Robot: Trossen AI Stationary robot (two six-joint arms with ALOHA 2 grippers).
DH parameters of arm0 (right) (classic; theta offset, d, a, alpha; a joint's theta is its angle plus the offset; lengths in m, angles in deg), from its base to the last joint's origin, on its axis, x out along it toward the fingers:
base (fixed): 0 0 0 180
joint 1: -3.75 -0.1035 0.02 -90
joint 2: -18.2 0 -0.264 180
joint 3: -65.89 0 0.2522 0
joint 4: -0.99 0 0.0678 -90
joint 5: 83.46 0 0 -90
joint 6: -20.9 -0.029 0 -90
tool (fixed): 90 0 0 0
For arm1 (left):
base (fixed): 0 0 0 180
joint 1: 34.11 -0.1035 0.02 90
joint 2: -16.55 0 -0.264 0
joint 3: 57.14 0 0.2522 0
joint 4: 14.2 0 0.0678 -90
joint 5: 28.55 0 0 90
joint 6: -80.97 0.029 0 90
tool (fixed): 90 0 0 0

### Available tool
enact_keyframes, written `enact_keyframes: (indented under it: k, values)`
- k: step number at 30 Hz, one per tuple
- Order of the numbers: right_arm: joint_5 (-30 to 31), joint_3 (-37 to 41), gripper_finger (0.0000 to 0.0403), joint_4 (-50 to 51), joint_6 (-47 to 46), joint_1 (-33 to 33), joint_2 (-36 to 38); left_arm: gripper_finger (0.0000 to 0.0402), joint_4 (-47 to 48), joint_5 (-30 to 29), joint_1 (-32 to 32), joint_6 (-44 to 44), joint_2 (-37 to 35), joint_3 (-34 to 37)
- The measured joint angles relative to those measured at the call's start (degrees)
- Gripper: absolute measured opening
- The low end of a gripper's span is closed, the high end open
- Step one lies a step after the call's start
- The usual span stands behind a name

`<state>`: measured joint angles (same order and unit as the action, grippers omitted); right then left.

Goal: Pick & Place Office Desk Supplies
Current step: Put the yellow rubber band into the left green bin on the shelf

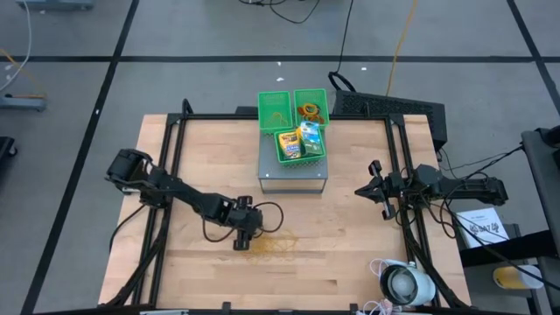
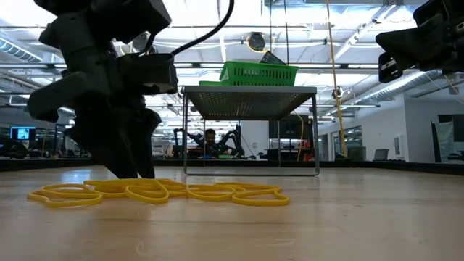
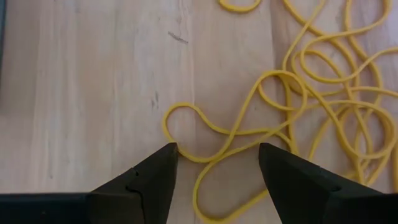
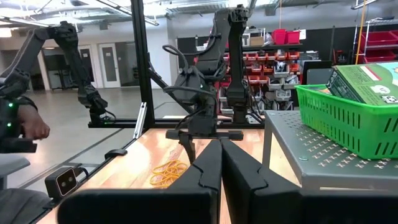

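My left gripper [image 3: 217,165] hangs with jaws spread over the rubber bands [image 1: 273,246] tangled on the table [image 1: 350,254]. They look light, floppy and snag-prone, so I'd pinch a thick overlap. Right gripper [image 1: 378,189] waits closed by the raised shelf [image 1: 293,175], where green bins [image 1: 293,124] hold a crayon box [image 1: 289,144], packet and rings.

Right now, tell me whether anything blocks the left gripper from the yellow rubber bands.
Nothing visible does. The left gripper is open just above the tangle of yellow rubber bands on the bare wooden table, one loop lying between its fingers.
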<state>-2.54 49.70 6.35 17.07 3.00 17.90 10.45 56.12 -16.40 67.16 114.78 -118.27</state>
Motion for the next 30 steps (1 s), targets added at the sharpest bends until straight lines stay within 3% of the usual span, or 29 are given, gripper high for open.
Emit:
enact_keyframes:
  k: [7, 17, 23, 30]
  values:
    - [0.0, 0.0, 0.0, 0.0, 0.0, 0.01, 0.02, 0.0214, -0.24, 0.5, 0.04, 2.22, 2.32, -0.26]
    - [0.0, 0.0, 0.0, 0.02, 0.0, 0.02, 0.0, 0.0077, -0.36, 1.1, -0.75, 5.69, 2.12, -0.17]
    - [0.0, 0.0, 0.0, 0.02, 0.0, 0.0, 0.01, 0.0014, -0.22, 1.06, -1.78, 4.65, 2.16, -0.13]
    - [0.0, 0.0, 0.0, 0.02, 0.0, 0.01, 0.02, 0.0016, -0.75, 1.04, -2.6, 4.55, 1.31, -0.23]
